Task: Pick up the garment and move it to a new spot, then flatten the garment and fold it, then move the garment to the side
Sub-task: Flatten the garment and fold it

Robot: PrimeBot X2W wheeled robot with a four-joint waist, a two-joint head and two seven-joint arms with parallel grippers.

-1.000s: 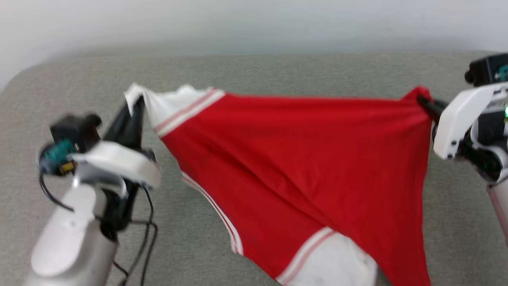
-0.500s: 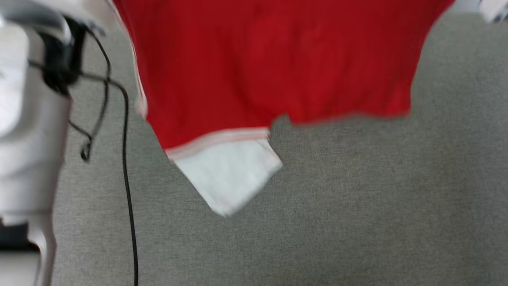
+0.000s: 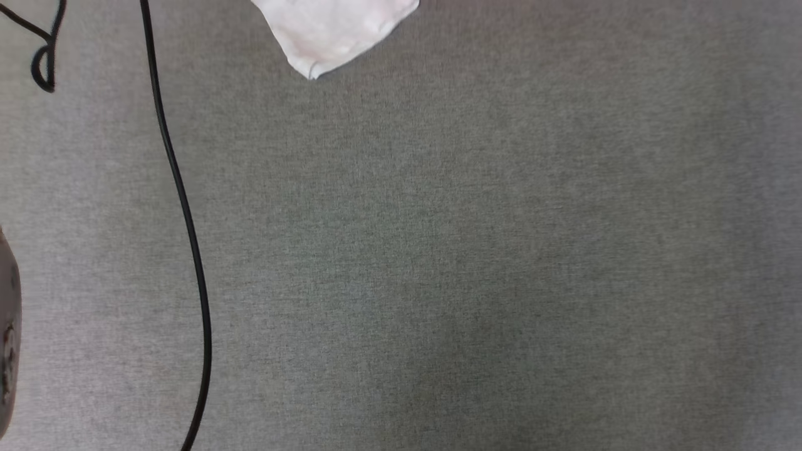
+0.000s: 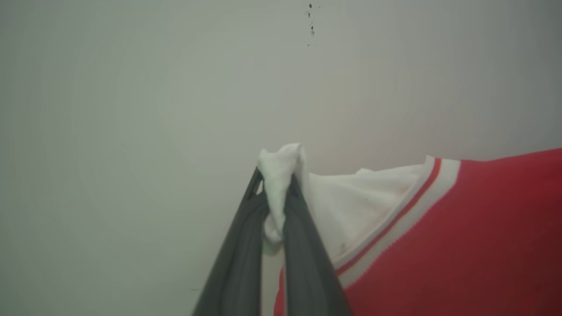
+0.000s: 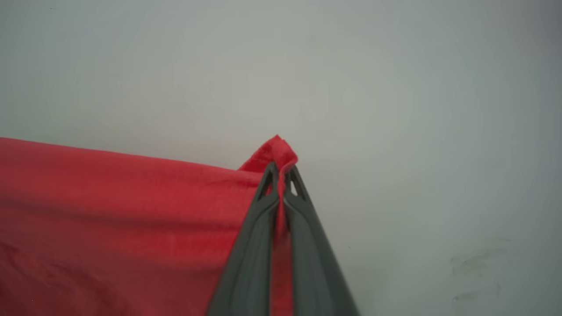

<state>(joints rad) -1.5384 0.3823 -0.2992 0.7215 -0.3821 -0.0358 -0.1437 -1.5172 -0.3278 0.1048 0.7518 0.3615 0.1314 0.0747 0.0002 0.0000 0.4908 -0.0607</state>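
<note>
Left gripper: you are seeing the left gripper (image 4: 276, 175) clenching a bunched white corner of the garment (image 4: 439, 245). The cloth is poking out above the tips and squeezing down between the two dark fingers (image 4: 239, 263).
Right gripper: you are seeing the right gripper (image 5: 281, 169) pinching a small red peak of the garment, with a strip of red showing between its closed fingers.
Garment beside the left gripper: in your left wrist view it is running off to the right of the fingers, first as a white sleeve panel, then as striped trim, then as the red body.
Garment beside the right gripper: in your right wrist view the red body is spreading away to the left of the fingers. Its top edge is pulling fairly straight and soft folds are hanging below it.
Garment in your head view: one white corner is hanging in at the top edge, left of centre, over the grey fabric surface (image 3: 470, 250). You cannot tell whether it is touching that surface.
Cable: a black cable (image 3: 182, 207) is trailing down the left side of your head view, well apart from the white corner.
Backdrop: a plain pale wall (image 4: 131, 87) is standing behind both grippers.
</note>
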